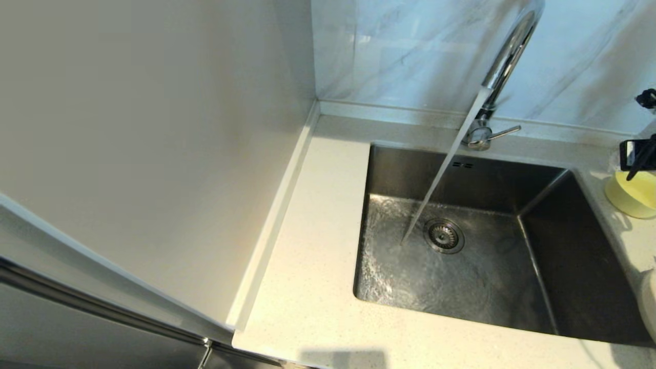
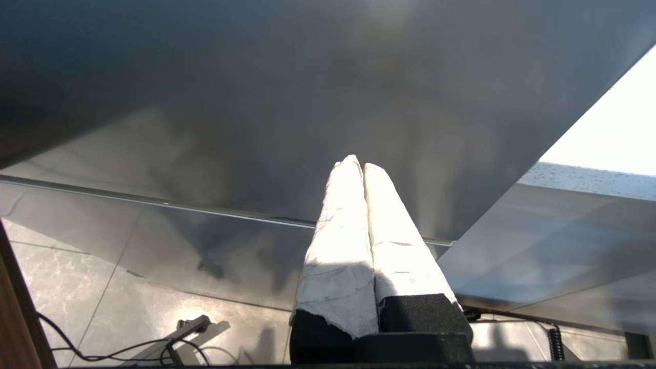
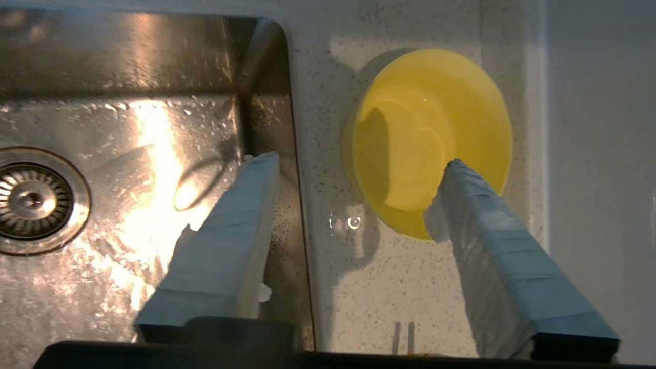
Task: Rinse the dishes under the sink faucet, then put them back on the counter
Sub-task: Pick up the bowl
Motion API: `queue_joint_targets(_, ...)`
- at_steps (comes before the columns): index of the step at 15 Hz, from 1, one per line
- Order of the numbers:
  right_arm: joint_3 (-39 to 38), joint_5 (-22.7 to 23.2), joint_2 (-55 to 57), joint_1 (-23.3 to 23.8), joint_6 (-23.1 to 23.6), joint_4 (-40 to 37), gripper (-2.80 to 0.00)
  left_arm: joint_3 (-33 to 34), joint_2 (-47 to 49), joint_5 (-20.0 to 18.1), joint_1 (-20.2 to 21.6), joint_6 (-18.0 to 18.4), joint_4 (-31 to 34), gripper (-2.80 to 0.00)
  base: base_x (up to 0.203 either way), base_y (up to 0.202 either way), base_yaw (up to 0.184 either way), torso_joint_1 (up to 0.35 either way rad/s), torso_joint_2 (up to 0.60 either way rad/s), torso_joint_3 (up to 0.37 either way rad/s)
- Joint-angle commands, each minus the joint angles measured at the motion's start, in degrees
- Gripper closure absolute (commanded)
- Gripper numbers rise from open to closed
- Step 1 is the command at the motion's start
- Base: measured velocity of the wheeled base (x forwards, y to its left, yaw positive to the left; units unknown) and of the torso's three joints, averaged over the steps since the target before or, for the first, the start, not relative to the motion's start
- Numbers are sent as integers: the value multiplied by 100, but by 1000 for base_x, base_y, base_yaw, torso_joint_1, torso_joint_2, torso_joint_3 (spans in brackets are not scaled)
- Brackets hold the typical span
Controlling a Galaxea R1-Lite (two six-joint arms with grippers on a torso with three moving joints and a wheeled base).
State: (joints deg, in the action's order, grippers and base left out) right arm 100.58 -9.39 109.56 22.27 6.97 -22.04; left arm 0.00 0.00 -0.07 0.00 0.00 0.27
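**A:** so where's the right gripper [image 3: 353, 164]? Its taped fingers [image 3: 230, 246] are spread wide with nothing between them. One finger is over the sink's right wall, the other over the rim of the pale-yellow bowl [image 3: 430, 133]. Can't tell if it actually touches the bowl.

**B:** yep, and the bowl [image 1: 633, 195] sits upright on the speckled counter [image 1: 307, 256], just right of the sink [image 1: 461, 266], a bit of water in it. A few droplets on the counter between bowl and sink edge.

**A:** left gripper [image 2: 363, 166]?

**B:** fingers pressed together, holding nothing, parked low beside a dark cabinet panel [image 2: 256, 102], over the floor.

**A:** faucet [image 1: 499, 72] stands at the far edge of the sink and is running, the stream landing just left of the drain strainer [image 1: 444, 236]. Basin floor's wet all over.

**B:** off-white plate rim [image 1: 650, 307] pokes in at the right edge, nearer than the bowl.
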Motion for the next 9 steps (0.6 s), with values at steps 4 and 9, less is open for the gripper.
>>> queue_joint_targets(4,69,-20,519,55,-29,40,-280,0,0,-1,0,0,0,0,0,0,0,0,0,0)
queue_joint_targets(9,190,-104,963,225,-20,520,-280,0,0,-1,0,0,0,0,0,0,0,0,0,0)
